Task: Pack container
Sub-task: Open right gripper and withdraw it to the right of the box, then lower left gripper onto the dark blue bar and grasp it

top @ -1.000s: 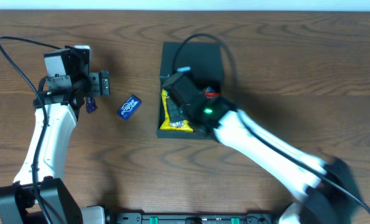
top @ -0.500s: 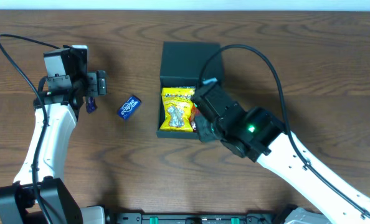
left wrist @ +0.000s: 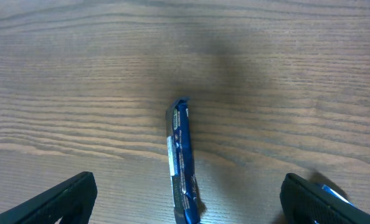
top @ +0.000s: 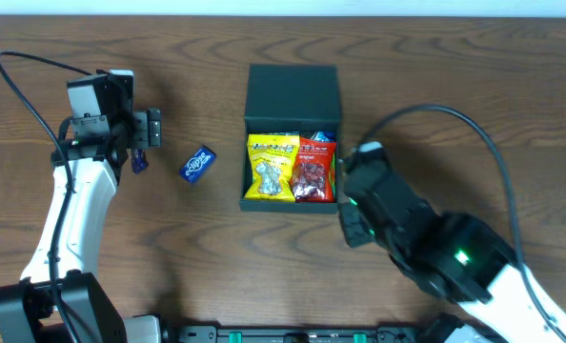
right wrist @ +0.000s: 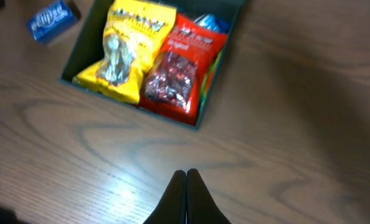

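One brown wood-grain table (top: 454, 76), open green container (top: 293, 90), pale strip (top: 283, 7) beyond.

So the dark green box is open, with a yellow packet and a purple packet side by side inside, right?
No: the packet beside the yellow packet in the open dark green box is a red packet, not purple. The overhead view shows it.

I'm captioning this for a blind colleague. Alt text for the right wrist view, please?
An open dark green rigid box on a wooden table holds a yellow snack packet and a red snack packet side by side. The right claw, shut and empty, shows at the bottom edge.
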Motion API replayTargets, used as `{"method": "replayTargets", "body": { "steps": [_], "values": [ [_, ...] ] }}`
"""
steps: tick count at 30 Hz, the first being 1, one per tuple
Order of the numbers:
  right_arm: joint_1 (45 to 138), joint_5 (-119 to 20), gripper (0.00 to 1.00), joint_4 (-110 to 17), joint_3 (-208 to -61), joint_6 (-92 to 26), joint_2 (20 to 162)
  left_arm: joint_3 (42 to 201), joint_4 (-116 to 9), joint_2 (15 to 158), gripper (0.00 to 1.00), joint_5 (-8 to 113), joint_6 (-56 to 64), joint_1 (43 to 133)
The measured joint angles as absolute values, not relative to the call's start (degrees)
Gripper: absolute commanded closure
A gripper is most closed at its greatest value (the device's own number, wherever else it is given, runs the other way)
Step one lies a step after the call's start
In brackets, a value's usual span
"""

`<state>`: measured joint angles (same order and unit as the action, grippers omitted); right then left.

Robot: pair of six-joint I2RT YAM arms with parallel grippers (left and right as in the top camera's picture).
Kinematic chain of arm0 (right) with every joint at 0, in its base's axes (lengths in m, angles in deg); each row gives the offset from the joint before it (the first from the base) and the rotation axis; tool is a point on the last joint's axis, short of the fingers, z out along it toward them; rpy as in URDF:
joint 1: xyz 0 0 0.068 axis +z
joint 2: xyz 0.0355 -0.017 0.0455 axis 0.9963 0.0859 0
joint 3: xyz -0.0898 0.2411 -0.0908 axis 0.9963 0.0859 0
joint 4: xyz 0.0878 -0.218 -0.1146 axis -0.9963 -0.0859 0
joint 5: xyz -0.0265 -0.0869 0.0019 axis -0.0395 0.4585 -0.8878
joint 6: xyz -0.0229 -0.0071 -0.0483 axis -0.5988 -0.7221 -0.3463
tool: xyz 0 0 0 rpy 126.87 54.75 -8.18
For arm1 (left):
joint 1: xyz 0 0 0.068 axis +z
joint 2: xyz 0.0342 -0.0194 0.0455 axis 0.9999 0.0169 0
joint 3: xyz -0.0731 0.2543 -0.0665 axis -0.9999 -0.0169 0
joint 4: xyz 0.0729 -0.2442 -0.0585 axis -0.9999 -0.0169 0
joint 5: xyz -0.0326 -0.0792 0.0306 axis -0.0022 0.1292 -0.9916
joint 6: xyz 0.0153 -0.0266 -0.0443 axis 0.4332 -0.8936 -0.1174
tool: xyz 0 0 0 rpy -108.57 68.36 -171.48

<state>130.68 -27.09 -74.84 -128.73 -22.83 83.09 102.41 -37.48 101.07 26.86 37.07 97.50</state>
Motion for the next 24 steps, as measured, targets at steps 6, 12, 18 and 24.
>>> {"method": "replayTargets", "body": {
  "steps": [6,12,18,24],
  "values": [
    [130.7,-24.2,0.01,-73.5,-127.1,-22.2,79.6,102.4,-40.2,101.1,0.05,31.6,35.9,97.5],
    [130.7,-23.4,0.01,-73.6,-126.8,-22.2,80.4,102.4,-41.9,101.1,0.05,37.4,35.6,97.5],
    [130.7,-23.3,0.01,-73.6,-126.7,-22.2,80.8,102.4,-41.9,101.1,0.05,39.4,35.5,97.5],
    [130.7,-23.3,0.01,-73.6,-126.7,-22.2,80.8,102.4,-43.2,101.3,0.05,39.3,35.6,97.5]
  ]
}}
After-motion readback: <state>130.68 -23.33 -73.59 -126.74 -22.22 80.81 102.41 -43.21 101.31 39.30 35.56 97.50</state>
